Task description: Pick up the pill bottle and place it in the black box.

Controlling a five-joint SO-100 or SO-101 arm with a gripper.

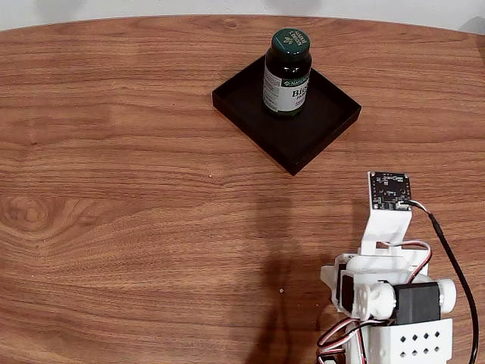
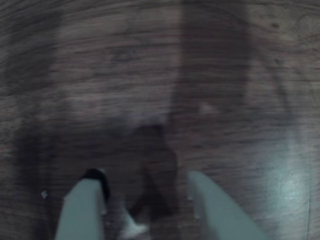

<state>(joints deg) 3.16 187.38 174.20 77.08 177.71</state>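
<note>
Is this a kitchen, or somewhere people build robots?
Probably a hobby or lab desk, not a kitchen. A small white robot arm with loose wires sits on a wooden table, near a pill bottle standing in a black box.

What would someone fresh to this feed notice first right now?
Likely the pill bottle, standing upright inside the black box at the far side of the wooden table in the fixed view. Next, the white arm at the lower right, away from the box. In the blurred wrist view, the claw is open over bare wood, holding nothing.
</note>
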